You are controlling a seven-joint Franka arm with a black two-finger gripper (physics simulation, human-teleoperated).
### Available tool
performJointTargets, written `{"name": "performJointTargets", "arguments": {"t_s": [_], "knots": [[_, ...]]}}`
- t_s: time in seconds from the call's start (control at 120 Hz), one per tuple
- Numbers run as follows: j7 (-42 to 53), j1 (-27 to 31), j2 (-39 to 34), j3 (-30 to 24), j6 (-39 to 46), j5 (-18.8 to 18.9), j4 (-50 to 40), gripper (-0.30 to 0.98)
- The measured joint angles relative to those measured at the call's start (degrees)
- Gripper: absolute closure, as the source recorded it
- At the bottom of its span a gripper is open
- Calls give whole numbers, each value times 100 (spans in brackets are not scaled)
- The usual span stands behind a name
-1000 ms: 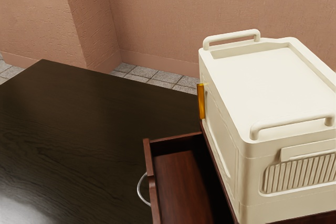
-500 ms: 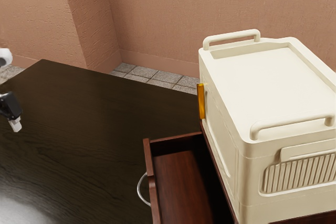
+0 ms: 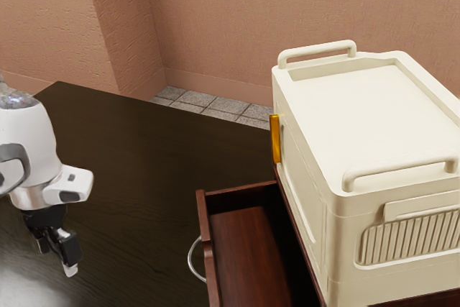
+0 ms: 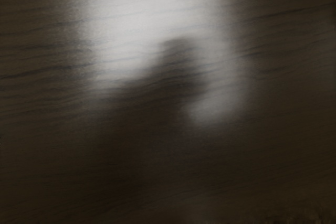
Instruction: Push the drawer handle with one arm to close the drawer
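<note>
Exterior view, near left: claw (image 3: 56, 260) was open, its two fingers apart, pointing down over the desk (image 3: 144, 152). White arm (image 3: 27, 141) came in from the left edge. Wrist view had dark wavy wood grain under the claw, with a pale glare and a blurred dark shadow across it.

Near, mid-scene: drawer (image 3: 248, 249) stood pulled out, interior reddish brown. Its curved metal handle (image 3: 190, 258) was on the front panel, facing left, well apart from the claw, to its right.

Right: cream box (image 3: 374, 120) sat above the drawer's dark red cabinet (image 3: 424, 300), two bar grips on top, ribbed panel (image 3: 410, 239) on the near side. Amber strip (image 3: 274, 138) was upright at its far left corner.

Far, past the desk: grey floor tiles (image 3: 208, 102), then pinkish-brown wall (image 3: 215, 19).
</note>
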Motion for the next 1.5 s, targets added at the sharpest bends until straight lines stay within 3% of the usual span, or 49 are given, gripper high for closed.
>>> {"name": "performJointTargets", "arguments": {"t_s": [0.125, 0.233, 0.625, 0.708, 0.883, 1.175, 1.233, 1.383, 1.5], "knots": [[687, -994, 303, 27, 149, 656, 37, 2], [1519, -1470, 424, 63, 449, 800, 98, 2], [3685, -1987, 774, 155, 1841, 236, 173, 2], [3942, -2282, 772, 163, 2064, -49, 154, 2], [4123, -2521, 782, 169, 2251, -435, 125, 2], [3621, -2524, 901, 321, 2217, -603, 60, 3], [3543, -2503, 922, 323, 2210, -606, 61, 11], [3381, -2480, 948, 324, 2207, -421, 77, 47], [3277, -2486, 1181, 322, 2256, -320, 190, 63]]}}
